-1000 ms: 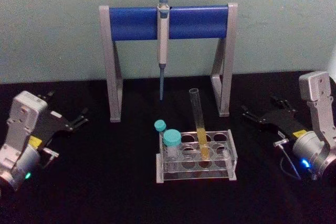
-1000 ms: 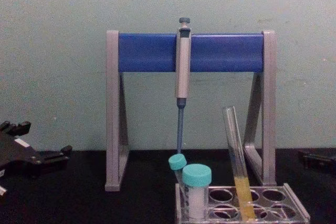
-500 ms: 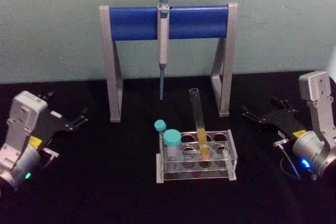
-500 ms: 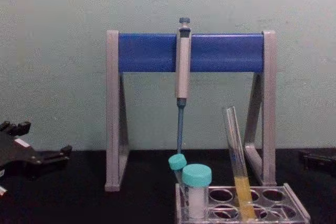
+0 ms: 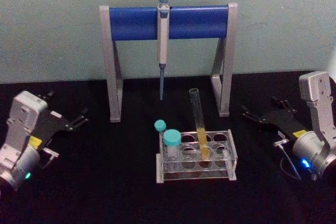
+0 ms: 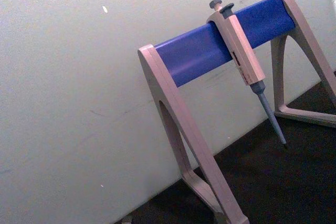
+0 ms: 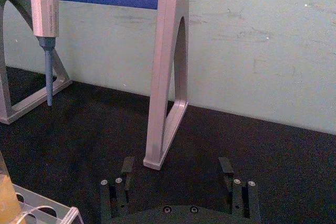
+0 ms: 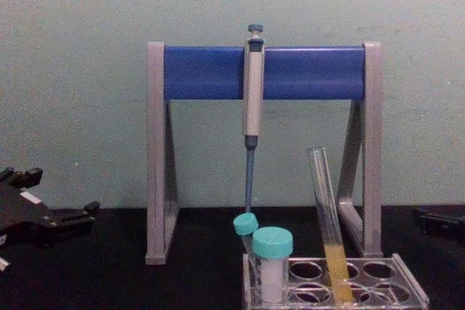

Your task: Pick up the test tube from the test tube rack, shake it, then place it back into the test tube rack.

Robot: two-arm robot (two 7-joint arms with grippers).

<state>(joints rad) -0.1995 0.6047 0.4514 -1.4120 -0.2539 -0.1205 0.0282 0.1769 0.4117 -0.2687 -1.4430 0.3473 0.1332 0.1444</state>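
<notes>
On your far left, the left gripper (image 5: pixel 79 119) sits low over the black table (image 5: pixel 105 182), well apart from the rack; its fingers stand wide open. Behind it rises the tall grey-and-blue pipette stand (image 5: pixel 168 22), with a grey pipette (image 5: pixel 163 40) hanging from the bar so its tip stays clear of the table.

Moving right, two short teal-capped tubes (image 5: pixel 171 142) fill the left holes of the low clear plastic test tube rack (image 5: pixel 197 156). The long clear glass test tube with yellow liquid (image 5: pixel 198 124) stands in a middle hole, leaning slightly because the hole is loose. Its bare upper length is likely where you will grasp.

On your right, the right gripper (image 7: pixel 178 174) waits near the rack, fingers spread and holding nothing, probably the better arm to reach in.
</notes>
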